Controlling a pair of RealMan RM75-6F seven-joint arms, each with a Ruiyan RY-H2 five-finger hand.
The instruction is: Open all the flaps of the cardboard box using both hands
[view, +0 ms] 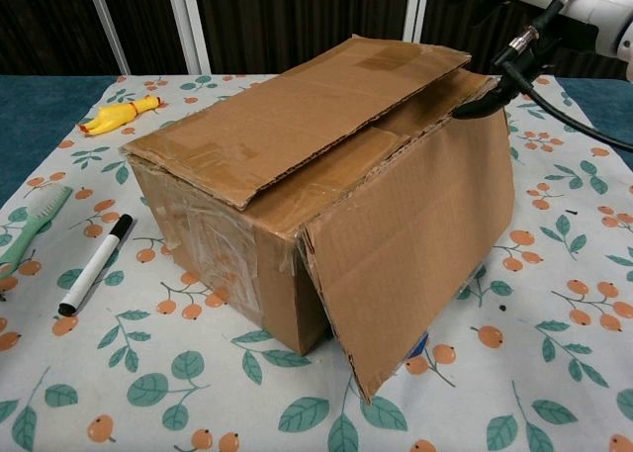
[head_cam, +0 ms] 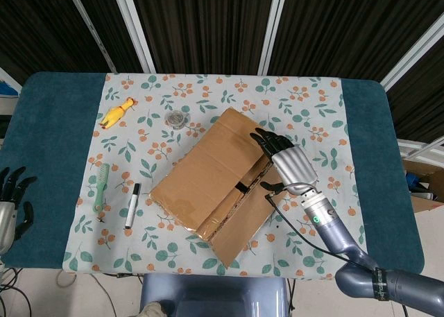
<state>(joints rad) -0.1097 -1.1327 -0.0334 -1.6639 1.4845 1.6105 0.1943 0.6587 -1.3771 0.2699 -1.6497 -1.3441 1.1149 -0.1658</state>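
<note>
The cardboard box (head_cam: pixel 208 182) sits in the middle of the table, turned at an angle. Its top flap (view: pixel 297 106) lies nearly flat over the opening, while one long flap (view: pixel 415 244) hangs down the right side. My right hand (head_cam: pixel 286 161) hovers over the box's right top edge with its fingers spread above the top flap. In the chest view its thumb tip (view: pixel 480 101) touches the hinge edge of the hanging flap. It holds nothing. My left hand (head_cam: pixel 10 202) hangs off the table's left edge, fingers apart and empty, far from the box.
On the patterned cloth left of the box lie a black-and-white marker (head_cam: pixel 132 204), a green comb (head_cam: pixel 101 185), a yellow rubber chicken (head_cam: pixel 116 114) and a small round jar (head_cam: pixel 177 118). Another carton (head_cam: pixel 423 185) stands beyond the table's right end.
</note>
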